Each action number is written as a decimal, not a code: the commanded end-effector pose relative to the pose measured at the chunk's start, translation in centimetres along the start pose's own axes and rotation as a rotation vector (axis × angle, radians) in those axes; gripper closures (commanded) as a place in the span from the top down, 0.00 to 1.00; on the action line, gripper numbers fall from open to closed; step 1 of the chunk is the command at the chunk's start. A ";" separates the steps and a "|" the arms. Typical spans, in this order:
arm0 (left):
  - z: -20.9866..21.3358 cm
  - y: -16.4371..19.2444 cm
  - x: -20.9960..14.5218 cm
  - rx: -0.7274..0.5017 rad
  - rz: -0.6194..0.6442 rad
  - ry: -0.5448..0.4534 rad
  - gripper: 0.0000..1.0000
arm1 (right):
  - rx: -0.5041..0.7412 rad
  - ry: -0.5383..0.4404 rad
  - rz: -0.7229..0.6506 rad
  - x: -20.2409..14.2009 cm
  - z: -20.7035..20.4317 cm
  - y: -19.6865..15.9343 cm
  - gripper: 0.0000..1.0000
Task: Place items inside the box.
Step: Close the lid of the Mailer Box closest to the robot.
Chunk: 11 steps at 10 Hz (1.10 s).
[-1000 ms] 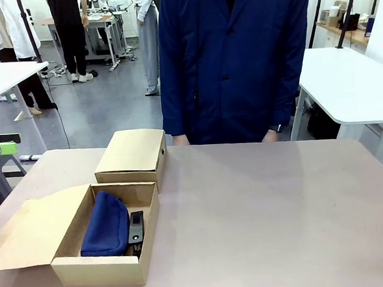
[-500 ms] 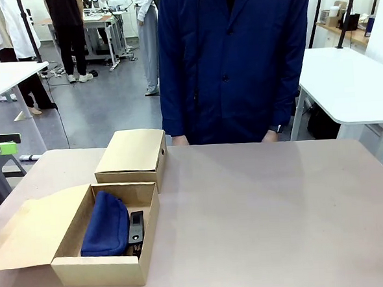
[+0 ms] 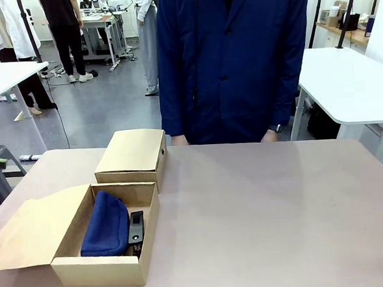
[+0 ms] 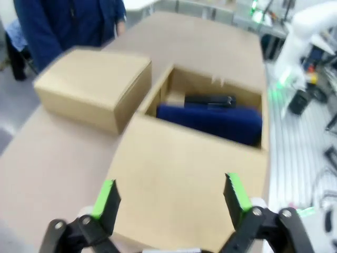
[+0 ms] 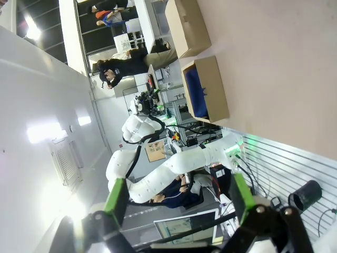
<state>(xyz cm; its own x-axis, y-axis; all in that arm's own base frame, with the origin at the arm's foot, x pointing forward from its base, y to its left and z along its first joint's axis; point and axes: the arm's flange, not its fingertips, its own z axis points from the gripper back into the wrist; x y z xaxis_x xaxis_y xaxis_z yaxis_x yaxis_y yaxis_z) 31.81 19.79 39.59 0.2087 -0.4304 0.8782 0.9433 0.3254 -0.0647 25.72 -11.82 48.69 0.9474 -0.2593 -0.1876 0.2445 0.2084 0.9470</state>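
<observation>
We see an open tan cardboard box (image 3: pixel 108 269) near the left front of the pale brown bench (image 3: pixel 267 217), its flap folded out to the left. Inside it lies a navy blue soft fabric pouch (image 3: pixel 106 233), and just beside the pouch, on its right, a black stapler (image 3: pixel 136 227). A closed tan cardboard box (image 3: pixel 130 157) stands just behind the open one. A person in a dark blue coat (image 3: pixel 232 63) stands at the far edge. In our left wrist view, the left hand (image 4: pixel 171 197) hangs above the open flap, fingers spread, holding nothing. Our right hand (image 5: pixel 176 203) is likewise spread and empty, well away from the boxes.
</observation>
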 end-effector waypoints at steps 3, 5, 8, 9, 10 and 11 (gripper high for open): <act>2.0 0.5 -8.6 0.195 -0.107 0.172 1.00 | 0.024 0.000 0.009 -0.1 -0.2 0.3 1.00; 2.8 0.6 -7.7 0.101 -0.061 0.150 1.00 | 0.024 0.000 0.009 -0.1 -0.2 0.3 1.00; 2.7 0.7 -8.8 0.173 -0.069 0.154 1.00 | 0.024 0.000 0.009 -0.1 -0.2 0.3 1.00; 0.7 1.0 -9.9 0.022 -0.142 0.140 1.00 | 0.024 0.000 0.009 -0.1 -0.2 0.3 1.00; 0.0 1.5 -11.0 0.038 -0.225 0.161 1.00 | 0.024 0.000 0.009 -0.1 -0.2 0.3 1.00; -0.1 1.8 -12.0 0.045 -0.279 0.201 1.00 | 0.024 0.000 0.009 -0.1 -0.2 0.3 1.00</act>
<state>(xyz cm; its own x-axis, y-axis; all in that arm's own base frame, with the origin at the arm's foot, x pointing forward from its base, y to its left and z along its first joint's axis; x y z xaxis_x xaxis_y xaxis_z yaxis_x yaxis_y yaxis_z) 30.80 24.49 30.30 0.0711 -0.6231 0.7789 0.9580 0.2602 0.1207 25.71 -11.80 48.69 0.9476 -0.2583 -0.1883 0.2449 0.2081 0.9469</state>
